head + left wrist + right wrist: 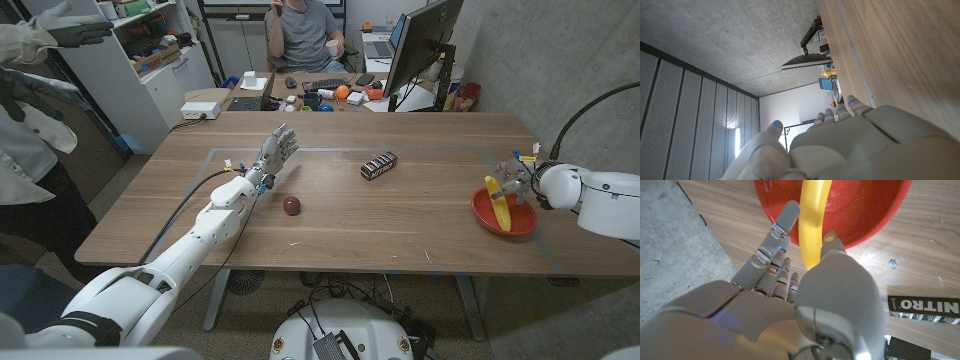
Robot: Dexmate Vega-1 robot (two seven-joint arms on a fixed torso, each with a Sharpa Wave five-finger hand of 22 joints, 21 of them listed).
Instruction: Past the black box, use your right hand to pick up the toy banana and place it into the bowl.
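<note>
With the toy banana (812, 225) pinched by the right hand (520, 183) over the red bowl (484, 212), it could be tipped out by a slanted release, while the left hand (276, 152) is held spread.

Even, bright indoor light — soft shadows, near hands blurred.

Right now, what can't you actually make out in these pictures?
- Toy banana: its lower end is hidden behind the right hand in the right wrist view.
- Red bowl: its far rim is cut off by the edge in the right wrist view.
- Black box: lettering too small in the head view.
</note>
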